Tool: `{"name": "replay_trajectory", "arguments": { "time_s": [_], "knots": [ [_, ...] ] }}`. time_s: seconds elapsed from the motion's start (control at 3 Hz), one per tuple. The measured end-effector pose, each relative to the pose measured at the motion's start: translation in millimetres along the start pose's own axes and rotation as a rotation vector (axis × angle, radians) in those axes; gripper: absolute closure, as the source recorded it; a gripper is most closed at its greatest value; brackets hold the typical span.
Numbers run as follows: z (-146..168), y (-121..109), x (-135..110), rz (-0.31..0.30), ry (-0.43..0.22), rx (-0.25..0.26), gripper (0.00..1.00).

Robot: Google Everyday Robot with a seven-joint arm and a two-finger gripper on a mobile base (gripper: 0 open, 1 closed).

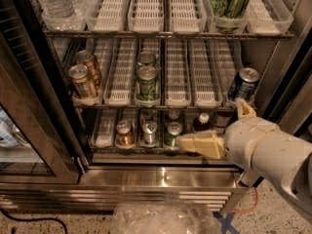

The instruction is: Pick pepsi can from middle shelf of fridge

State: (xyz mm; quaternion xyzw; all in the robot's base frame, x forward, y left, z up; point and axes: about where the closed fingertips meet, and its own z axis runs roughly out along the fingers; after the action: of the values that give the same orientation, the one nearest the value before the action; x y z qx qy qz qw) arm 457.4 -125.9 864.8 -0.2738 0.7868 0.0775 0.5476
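The pepsi can (243, 85) is dark blue with a silver top and stands upright at the front of the rightmost lane of the middle shelf (178, 77), inside the fridge (161, 177). My gripper (222, 126) is below and slightly left of the can, in front of the lower shelf. It is open and empty. One cream finger (200, 144) points left, and the other fingertip (245, 108) points up just under the can without touching it. The white arm fills the lower right.
Two copper-brown cans (83, 79) stand in the left lane and two green cans (147, 82) in a middle lane. Small cans and bottles (148, 133) stand on the lower rack. Clear bins (229, 9) are above. The open glass door (34, 130) is at left. A plastic bag (165, 218) lies on the floor.
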Motion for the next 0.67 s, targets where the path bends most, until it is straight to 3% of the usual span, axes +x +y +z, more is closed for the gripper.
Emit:
{"name": "replay_trajectory", "arguments": {
  "time_s": [0.33, 0.67],
  "knots": [
    [0.5, -22.9, -3.0, 0.018, -0.093, 0.063, 0.0],
    [-4.4, -17.1, -4.1, -0.026, -0.112, 0.069, 0.0]
  ]
}}
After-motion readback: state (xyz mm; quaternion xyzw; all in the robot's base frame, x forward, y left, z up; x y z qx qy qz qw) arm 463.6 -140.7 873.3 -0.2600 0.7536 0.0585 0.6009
